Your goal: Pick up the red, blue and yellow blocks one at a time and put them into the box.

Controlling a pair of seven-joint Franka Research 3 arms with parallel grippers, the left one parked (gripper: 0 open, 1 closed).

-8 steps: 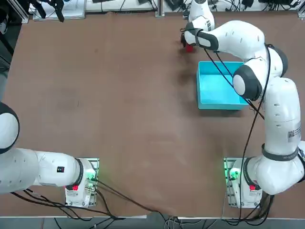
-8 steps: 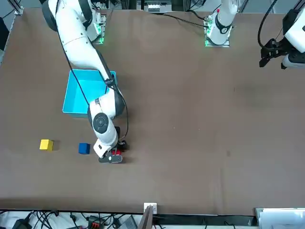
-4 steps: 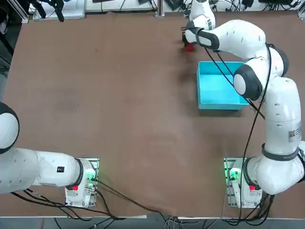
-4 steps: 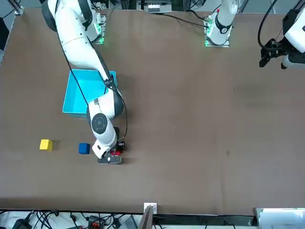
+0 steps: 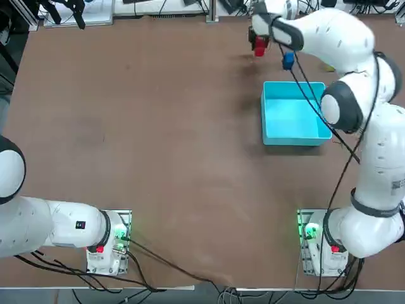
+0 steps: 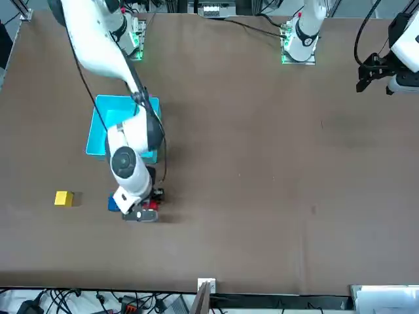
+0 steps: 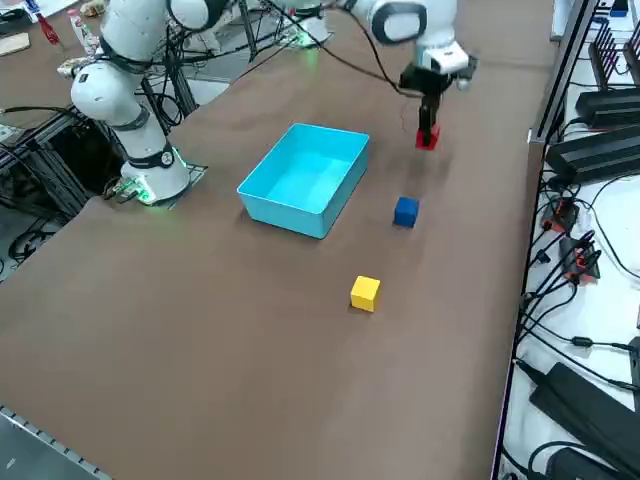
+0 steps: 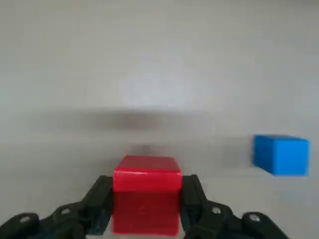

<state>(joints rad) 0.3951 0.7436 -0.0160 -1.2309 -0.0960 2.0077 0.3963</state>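
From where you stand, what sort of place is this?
Probably a robotics lab or test workshop: a white jointed arm is fixed to a broad brown table, and cables and black electronic boxes crowd the bench beside it.

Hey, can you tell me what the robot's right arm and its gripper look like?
The right arm is glossy white with rounded segments, dark grey joint bands and black cables running loosely along it. Its right gripper is black, with two slim, angular fingers carrying small silvery screw heads.
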